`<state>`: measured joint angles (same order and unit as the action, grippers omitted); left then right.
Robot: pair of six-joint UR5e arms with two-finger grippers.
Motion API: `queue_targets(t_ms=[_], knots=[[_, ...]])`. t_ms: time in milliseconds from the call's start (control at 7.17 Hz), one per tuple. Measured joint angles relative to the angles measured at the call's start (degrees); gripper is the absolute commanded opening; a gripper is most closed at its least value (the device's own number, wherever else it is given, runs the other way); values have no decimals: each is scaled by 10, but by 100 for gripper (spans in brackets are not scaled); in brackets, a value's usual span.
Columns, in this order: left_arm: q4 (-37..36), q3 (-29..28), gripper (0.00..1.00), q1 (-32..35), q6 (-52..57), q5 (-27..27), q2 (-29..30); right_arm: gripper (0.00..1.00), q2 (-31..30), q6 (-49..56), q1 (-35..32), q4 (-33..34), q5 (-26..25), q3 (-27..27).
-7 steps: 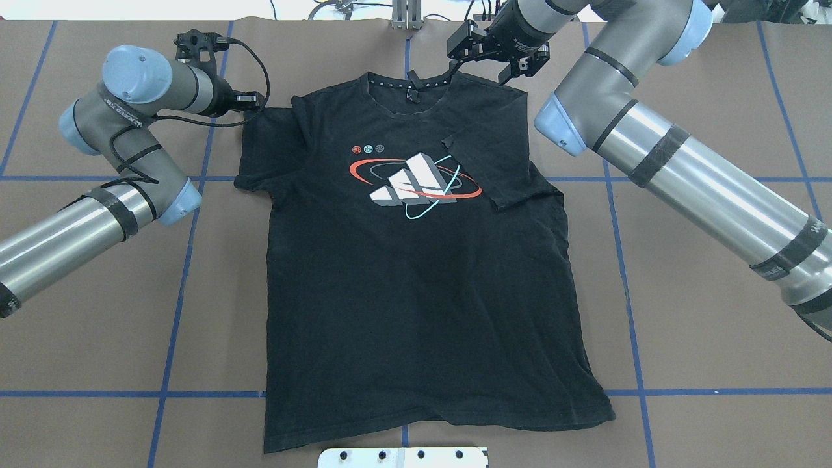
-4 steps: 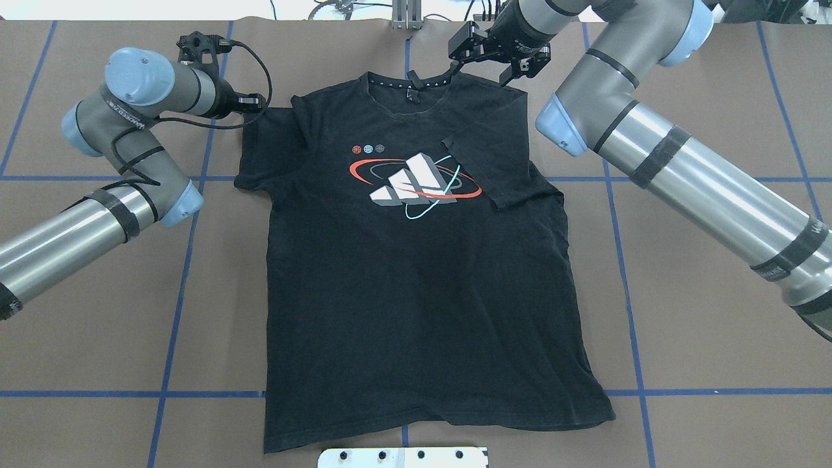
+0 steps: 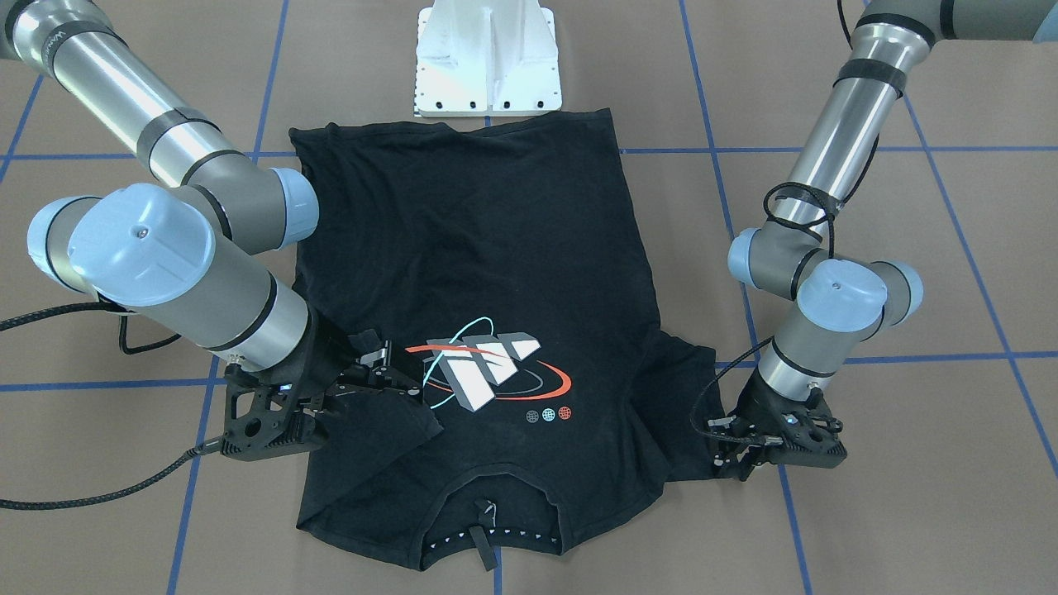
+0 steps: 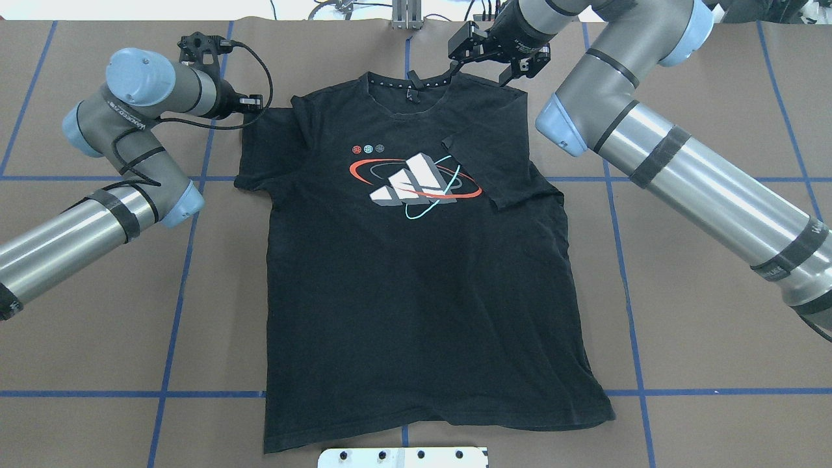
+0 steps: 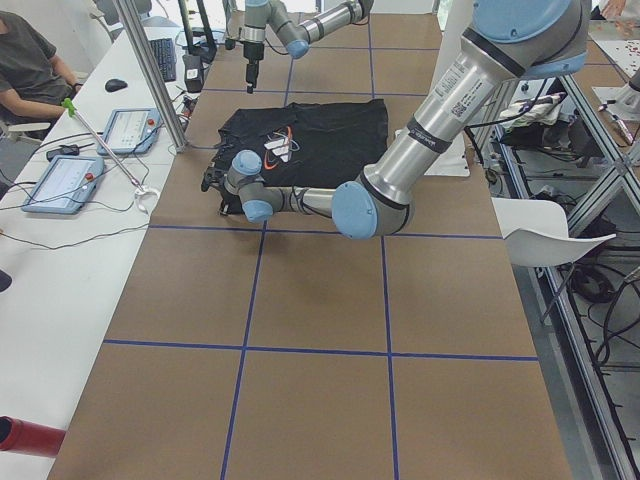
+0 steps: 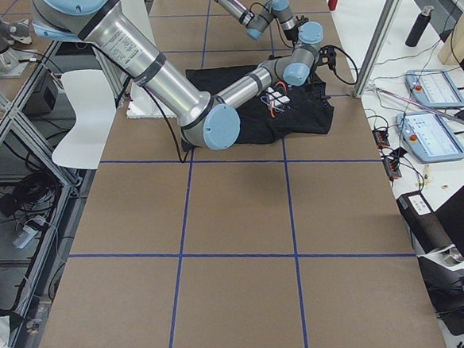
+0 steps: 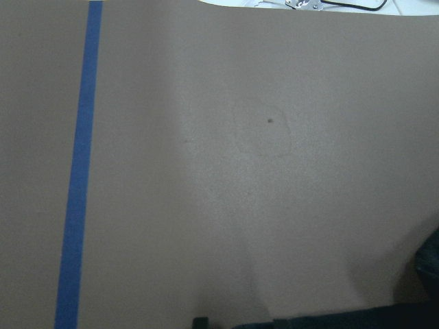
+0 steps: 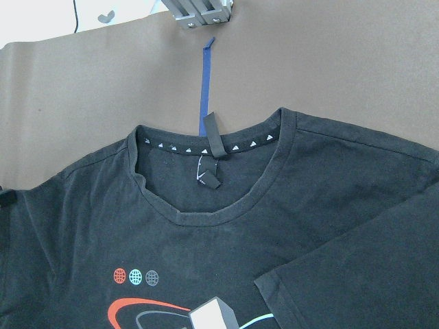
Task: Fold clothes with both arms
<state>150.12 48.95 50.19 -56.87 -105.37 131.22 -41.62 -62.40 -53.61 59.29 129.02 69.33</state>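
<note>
Left gripper (image 4: pixel 251 101) sat low at the outer edge of the left sleeve (image 4: pixel 265 146). Its fingers were partly parted; whether they were closing could not be determined from any view. Right gripper (image 4: pixel 478 75) hung above the collar (image 4: pixel 409 97) with its fingers spread wide and nothing between them.

T-shirt (image 4: pixel 416 292) lay flat and print-up in the middle of the table (image 4: pixel 715 338), collar on the far side from the robot and hem just beside the white base block (image 4: pixel 403 457). Right sleeve (image 4: pixel 494 169) was already turned inward over the chest, its corner touching the logo (image 4: pixel 416 182). Left sleeve was spread outward, not yet folded.

Step in hand, as judged: turning the left sleeve inward to match the right.

Recommended procedure:
1. Take the sleeve at its hem edge. Pinch sleeve cloth only, not the shirt body beneath.
2. Lift just clear of the table, so that the body is not dragged.
3. Carry the edge straight across toward the logo, forming the crease at the shoulder seam.
4. Lay the sleeve flat before release.
5. Hold the right gripper clear of the cloth.
</note>
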Motion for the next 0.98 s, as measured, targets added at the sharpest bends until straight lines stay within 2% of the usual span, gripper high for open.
queue_targets(t_ms=[139, 279, 976], knots=[[0, 1, 20, 0, 0, 0, 0, 100, 0, 0, 0, 0, 0, 0], [-1, 2, 1, 0, 0, 0, 0, 100, -1, 0, 0, 0, 0, 0], [-12, 42, 0, 4, -2, -7, 0, 100, -5, 0, -1, -3, 0, 1]])
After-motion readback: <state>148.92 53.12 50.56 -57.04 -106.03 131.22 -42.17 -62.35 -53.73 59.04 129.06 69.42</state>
